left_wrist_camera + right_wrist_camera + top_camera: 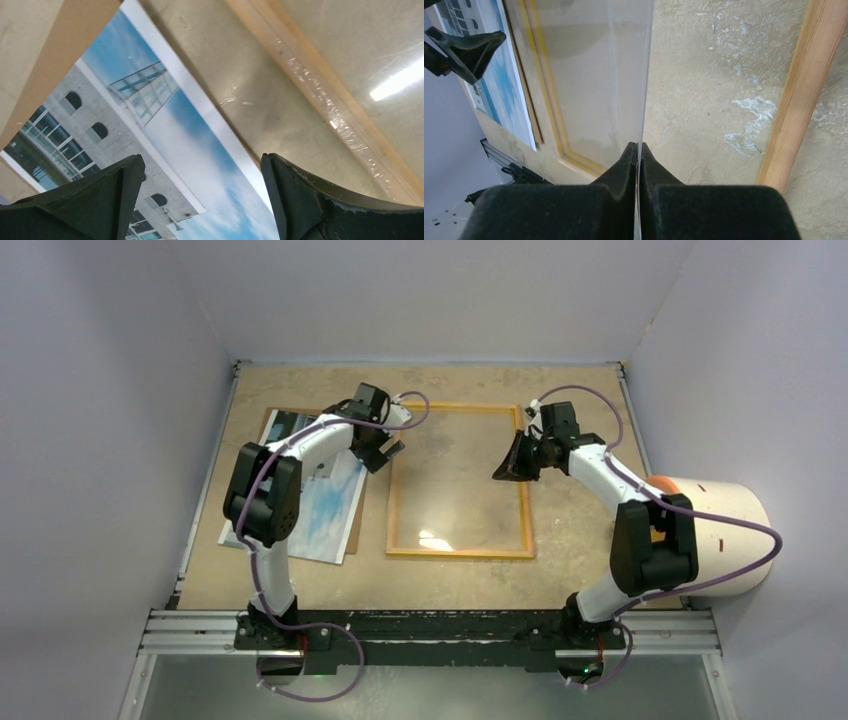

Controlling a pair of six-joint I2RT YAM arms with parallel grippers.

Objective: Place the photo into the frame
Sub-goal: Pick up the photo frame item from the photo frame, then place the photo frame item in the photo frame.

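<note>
The photo [325, 510], a white building under blue sky, lies face up on the brown backing board [357, 525] at the left. My left gripper [385, 452] hovers open over the photo's right edge [200, 150], its jaws [201, 170] wide apart and empty. The frame [460, 553] lies flat in the middle, its wooden side [325, 100] just right of the photo. My right gripper [512, 470] is shut [639, 150] on the edge of a clear pane [599, 75], held edge-on inside the frame's right side [804, 85].
A large white cylinder [725, 530] lies at the right table edge beside my right arm. Grey walls enclose the table on three sides. A metal rail [430, 635] runs along the near edge. My left gripper shows in the right wrist view [466, 50].
</note>
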